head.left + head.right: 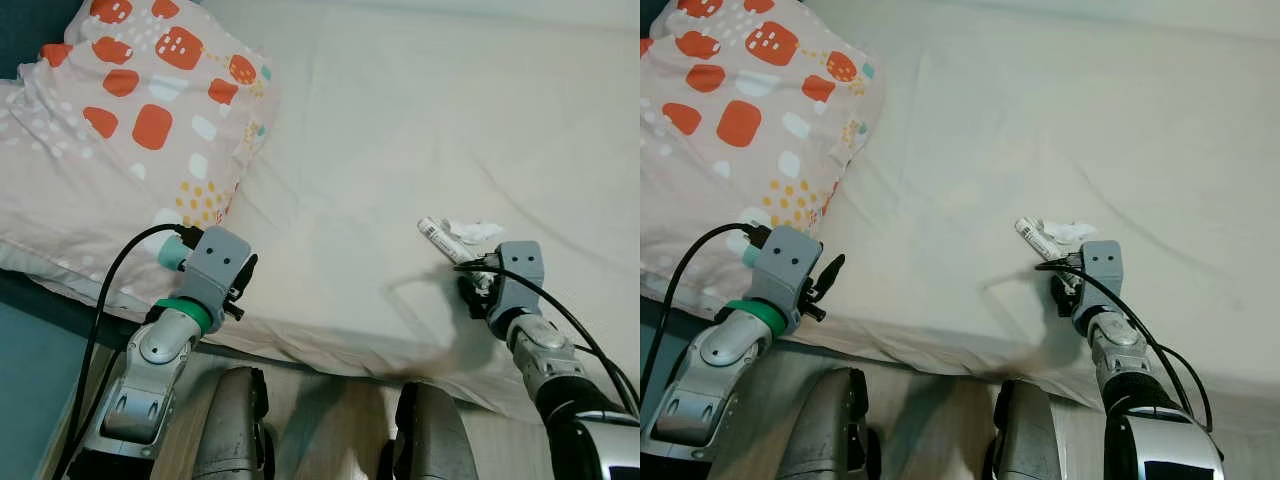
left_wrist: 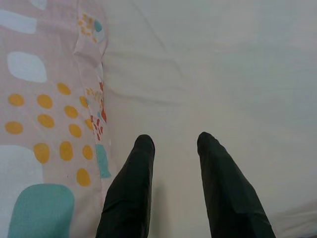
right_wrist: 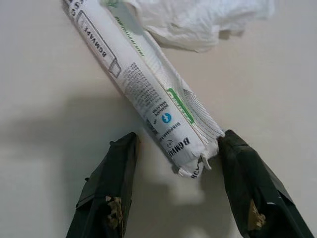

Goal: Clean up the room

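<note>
White tube [image 3: 148, 94] with printed text and green markings lies on the cream bedsheet [image 1: 420, 120] near the bed's front edge, on the robot's right side, one end touching a crumpled white tissue [image 3: 198, 20] that sits just beyond it. The right pincer [image 3: 181, 186] is down at the tube's crimped near end, its two black fingers [image 3: 111, 193] spread wide apart, one on either side of that end; the finger on one side appears to touch the tube's crimp, the other stands a little apart from it, and the tube is not yet clamped. From the head camera the right pincer [image 1: 480, 290] sits low over the sheet just beside the tube [image 1: 440, 240] and the tissue [image 1: 475, 232], a black cable looping back along the silver forearm.

On the robot's left, the left pincer [image 2: 173, 148] hovers above the sheet with its fingers [image 2: 131, 188] parted and nothing between them, right beside the edge of a pillow [image 1: 120, 130] patterned with orange, white, teal and yellow shapes on pale pink. The pillow lies at the bed's left side, well apart from the tube. The left arm [image 1: 160, 350], with a green band at its wrist, rises from below the mattress edge.
</note>
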`<state>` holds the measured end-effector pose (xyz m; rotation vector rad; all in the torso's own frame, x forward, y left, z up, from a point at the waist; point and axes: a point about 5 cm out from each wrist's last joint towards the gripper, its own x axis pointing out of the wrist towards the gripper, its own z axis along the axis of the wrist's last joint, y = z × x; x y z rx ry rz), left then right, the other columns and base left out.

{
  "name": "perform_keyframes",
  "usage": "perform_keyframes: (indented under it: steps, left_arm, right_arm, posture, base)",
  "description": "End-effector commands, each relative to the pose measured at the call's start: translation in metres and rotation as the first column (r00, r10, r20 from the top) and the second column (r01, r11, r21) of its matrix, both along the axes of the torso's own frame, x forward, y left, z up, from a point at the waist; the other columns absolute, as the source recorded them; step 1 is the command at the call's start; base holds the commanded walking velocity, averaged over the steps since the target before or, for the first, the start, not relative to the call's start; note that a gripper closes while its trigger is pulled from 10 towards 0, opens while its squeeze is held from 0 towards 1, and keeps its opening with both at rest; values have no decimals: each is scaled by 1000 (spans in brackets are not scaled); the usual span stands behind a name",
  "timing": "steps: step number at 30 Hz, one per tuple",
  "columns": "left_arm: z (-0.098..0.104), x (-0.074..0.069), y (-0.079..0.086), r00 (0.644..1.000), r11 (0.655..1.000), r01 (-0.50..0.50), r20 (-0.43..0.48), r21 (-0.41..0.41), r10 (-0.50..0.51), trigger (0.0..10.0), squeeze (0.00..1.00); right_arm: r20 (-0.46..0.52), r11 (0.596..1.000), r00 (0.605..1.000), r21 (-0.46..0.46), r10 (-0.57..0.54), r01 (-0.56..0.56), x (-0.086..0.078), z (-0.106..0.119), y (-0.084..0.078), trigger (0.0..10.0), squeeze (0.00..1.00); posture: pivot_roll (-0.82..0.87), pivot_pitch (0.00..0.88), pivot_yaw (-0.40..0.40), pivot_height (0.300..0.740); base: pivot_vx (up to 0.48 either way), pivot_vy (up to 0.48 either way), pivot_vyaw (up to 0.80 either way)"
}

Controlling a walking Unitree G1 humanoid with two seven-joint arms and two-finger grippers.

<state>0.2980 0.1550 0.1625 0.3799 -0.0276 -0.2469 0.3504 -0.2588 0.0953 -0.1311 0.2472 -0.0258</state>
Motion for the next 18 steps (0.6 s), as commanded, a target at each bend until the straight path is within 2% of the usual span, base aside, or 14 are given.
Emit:
perform_keyframes:
  steps: [1,10,11,14,18]
  left_arm:
    - [-4,-3,0,1000,1000,-4,-23,7,4,10000,0]
    - [-4,-4,2,1000,1000,-10,-19,11,10,10000,0]
    - [-4,-4,3,1000,1000,-12,-19,12,12,10000,0]
    - [-4,-4,3,1000,1000,-13,-21,13,13,10000,0]
    - [-5,-5,2,1000,1000,-12,-23,13,12,10000,0]
  right_arm:
    - [-20,1000,1000,-16,15,-15,-3,-4,-1,10000,0]
    - [-7,995,996,-48,87,-87,6,5,10,10000,0]
    - [-9,994,996,-61,86,-87,7,6,12,0,0]
    - [-10,993,995,-67,96,-96,8,7,14,0,0]
    - [-37,994,993,-5,111,-111,7,0,20,0,0]
  posture:
    - [225,260,80,595]
    - [257,252,81,595]
    - [257,252,81,595]
    - [259,250,80,595]
    - [257,249,79,595]
  base:
    - [0,0,0]
    - [0,0,0]
    - [0,0,0]
    - [0,0,0]
    - [0,0,0]
